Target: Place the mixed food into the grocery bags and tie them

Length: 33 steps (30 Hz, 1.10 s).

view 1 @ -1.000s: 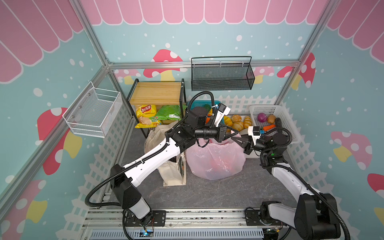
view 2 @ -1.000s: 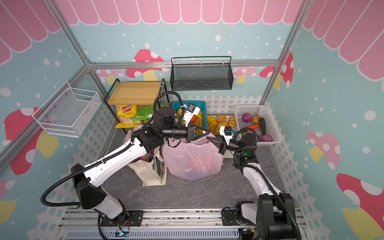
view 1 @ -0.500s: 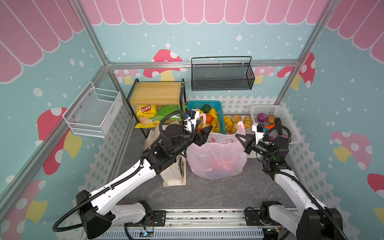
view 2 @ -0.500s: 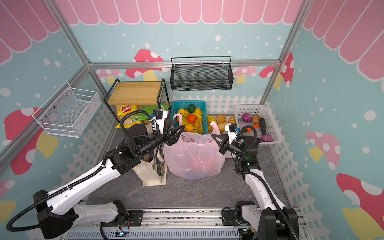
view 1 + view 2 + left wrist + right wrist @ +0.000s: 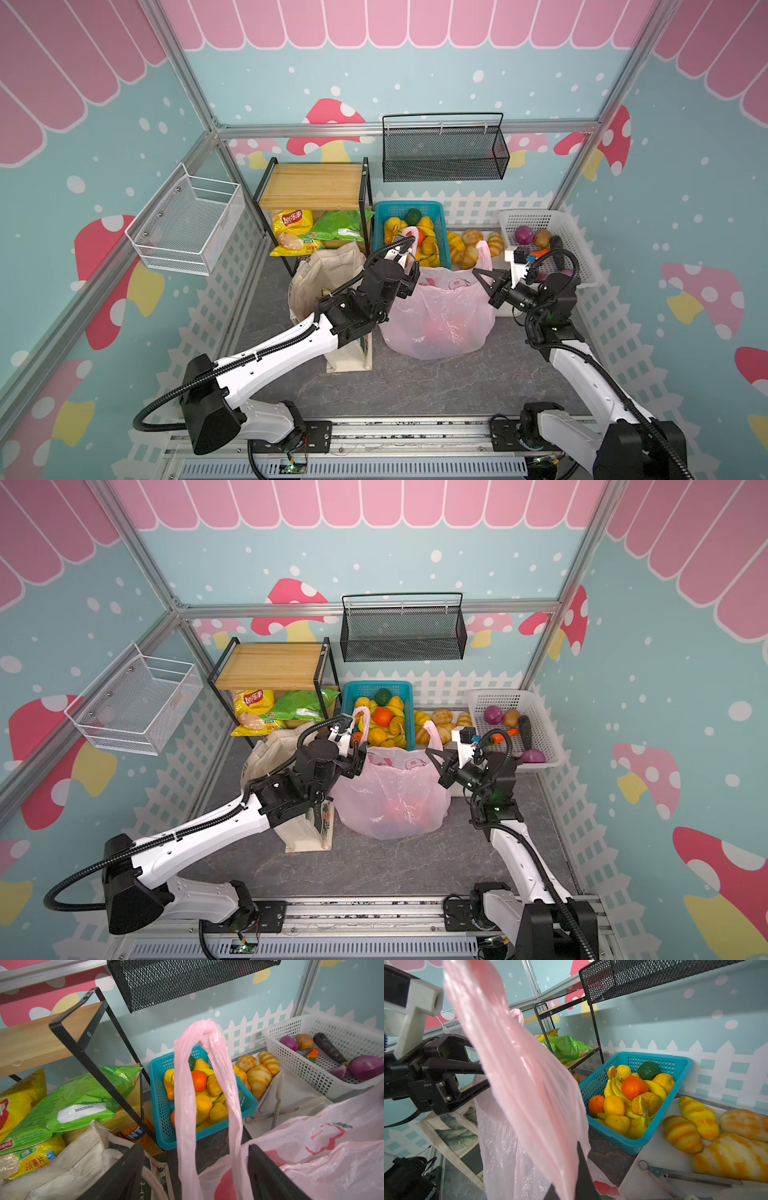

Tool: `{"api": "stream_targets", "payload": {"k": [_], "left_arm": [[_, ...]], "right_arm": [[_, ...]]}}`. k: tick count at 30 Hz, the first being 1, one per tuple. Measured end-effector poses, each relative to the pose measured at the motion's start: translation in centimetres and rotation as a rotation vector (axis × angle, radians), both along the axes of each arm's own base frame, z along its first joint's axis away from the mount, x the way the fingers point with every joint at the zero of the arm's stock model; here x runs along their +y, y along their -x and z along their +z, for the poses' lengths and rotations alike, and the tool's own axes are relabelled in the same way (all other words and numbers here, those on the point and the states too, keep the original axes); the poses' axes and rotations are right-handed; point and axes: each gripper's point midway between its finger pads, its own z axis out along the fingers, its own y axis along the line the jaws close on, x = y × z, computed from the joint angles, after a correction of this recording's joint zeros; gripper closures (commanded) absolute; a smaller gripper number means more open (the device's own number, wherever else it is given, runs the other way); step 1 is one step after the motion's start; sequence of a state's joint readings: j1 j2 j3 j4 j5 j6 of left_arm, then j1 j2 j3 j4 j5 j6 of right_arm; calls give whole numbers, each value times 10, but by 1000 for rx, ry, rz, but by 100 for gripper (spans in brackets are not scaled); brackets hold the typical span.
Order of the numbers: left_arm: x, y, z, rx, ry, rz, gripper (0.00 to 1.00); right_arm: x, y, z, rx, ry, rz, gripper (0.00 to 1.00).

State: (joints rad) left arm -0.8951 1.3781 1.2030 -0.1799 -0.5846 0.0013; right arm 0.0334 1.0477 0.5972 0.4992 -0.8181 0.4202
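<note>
The pink plastic grocery bag point(image 5: 436, 316) point(image 5: 390, 796) stands mid-floor, with red shapes of food point(image 5: 434, 330) dimly showing through it. Its left handle loop point(image 5: 187, 1105) point(image 5: 409, 235) stands up on its own. My left gripper point(image 5: 195, 1172) point(image 5: 409, 266) is open, and that loop rises between its spread fingers point(image 5: 122, 1174), apart from both. My right gripper point(image 5: 571, 1188) point(image 5: 478, 272) is shut on the bag's right handle point(image 5: 517, 1076) point(image 5: 432, 731), holding it up. The cream canvas tote point(image 5: 324, 274) point(image 5: 270, 750) stands to the left of the pink bag, under my left arm.
At the back are a teal basket point(image 5: 407, 204) of fruit, a white tray point(image 5: 295, 1093) with bread rolls and tongs point(image 5: 276, 1105), and a white basket point(image 5: 532, 216) of vegetables. A shelf point(image 5: 316, 187) holds yellow and green packets. A black wire basket point(image 5: 444, 153) hangs above.
My left gripper has opened, let go of the right handle and drawn back left and down. My right gripper, still shut on its handle, has moved slightly right.
</note>
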Motion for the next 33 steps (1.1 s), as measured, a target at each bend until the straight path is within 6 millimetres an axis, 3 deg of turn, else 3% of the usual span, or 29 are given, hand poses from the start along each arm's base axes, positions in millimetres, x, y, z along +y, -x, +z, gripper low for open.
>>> {"api": "stream_targets", "payload": {"k": [5,12,16,25,33], "left_arm": [[-9,-6,-22,28,-56,-11,46],[-28,-4,-32,6,-104,-122,87],[-45,6,-39,-2,-161,-268,99],[-82,47,-19,-115,-264,-693,100],[-114,39,-11,-139,-400,-860,100]], "right_arm": [[-1,-3,-2,13,-2,-12,100],[-2,-7,-6,35,-9,-16,100],[-2,-9,-2,37,-2,-17,100],[0,-16,6,38,65,3,100],[10,-12,-2,12,112,103,100]]}}
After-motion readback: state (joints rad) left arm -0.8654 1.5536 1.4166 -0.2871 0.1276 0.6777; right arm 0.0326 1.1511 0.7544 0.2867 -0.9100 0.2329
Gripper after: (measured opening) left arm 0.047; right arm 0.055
